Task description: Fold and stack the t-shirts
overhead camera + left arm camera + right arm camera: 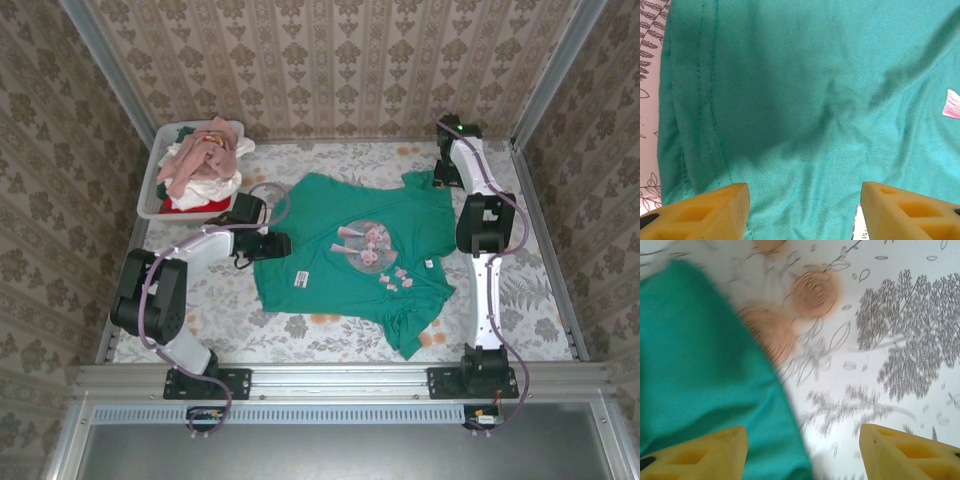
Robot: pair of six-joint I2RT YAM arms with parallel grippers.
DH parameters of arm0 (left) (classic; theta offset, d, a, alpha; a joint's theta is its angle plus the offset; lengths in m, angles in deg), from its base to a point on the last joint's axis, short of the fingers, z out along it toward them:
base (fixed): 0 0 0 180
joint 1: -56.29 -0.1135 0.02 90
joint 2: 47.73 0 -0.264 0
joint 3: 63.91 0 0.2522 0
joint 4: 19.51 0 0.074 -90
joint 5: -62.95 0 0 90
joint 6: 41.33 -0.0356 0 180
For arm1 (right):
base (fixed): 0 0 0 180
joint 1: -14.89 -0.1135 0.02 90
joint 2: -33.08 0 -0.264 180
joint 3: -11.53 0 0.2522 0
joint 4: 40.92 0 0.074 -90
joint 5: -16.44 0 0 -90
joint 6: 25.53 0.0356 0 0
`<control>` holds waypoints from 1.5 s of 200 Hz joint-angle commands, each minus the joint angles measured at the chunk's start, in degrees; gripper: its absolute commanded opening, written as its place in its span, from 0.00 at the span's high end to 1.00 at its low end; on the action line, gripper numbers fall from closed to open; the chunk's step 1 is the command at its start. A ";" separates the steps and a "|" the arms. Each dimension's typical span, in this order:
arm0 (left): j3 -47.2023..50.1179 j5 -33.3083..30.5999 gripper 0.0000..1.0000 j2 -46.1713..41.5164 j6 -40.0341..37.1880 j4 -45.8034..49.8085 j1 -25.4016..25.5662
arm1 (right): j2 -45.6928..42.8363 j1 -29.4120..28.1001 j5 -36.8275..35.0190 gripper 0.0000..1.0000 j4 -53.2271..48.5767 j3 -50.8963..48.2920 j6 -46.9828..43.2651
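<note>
**Teal-green t-shirt** point(350, 255): one, lying spread out and face up at the middle of the table point(540, 310). It has a round pink-grey chest print point(365, 240) and a small white tag point(302, 281) towards its left side.

**Other t-shirts** point(205, 160): a loose pile of pink, white and red, heaped in the white tub point(150, 195) at the table's far left corner.

**Left gripper** point(276, 246): at the teal shirt's left edge. Yellow fingers point(715, 210) are spread over the cloth with nothing between them.

**Right gripper** point(442, 178): by the shirt's far right sleeve. Fingers point(905, 450) are spread, one over teal cloth and the other over the flower-printed table cover, gripping nothing.
</note>
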 commanded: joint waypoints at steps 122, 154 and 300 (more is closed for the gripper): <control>-20.26 -7.78 0.25 17.17 -2.52 3.48 6.73 | -23.24 -11.27 11.04 0.32 30.54 -50.14 12.39; -19.24 -5.10 0.28 18.09 -1.24 1.27 3.81 | -15.17 -10.11 12.61 0.31 26.43 -39.60 11.22; -24.46 -5.07 0.27 16.24 -2.64 3.55 -1.33 | -1.26 -10.37 18.42 0.21 -0.30 10.15 -0.03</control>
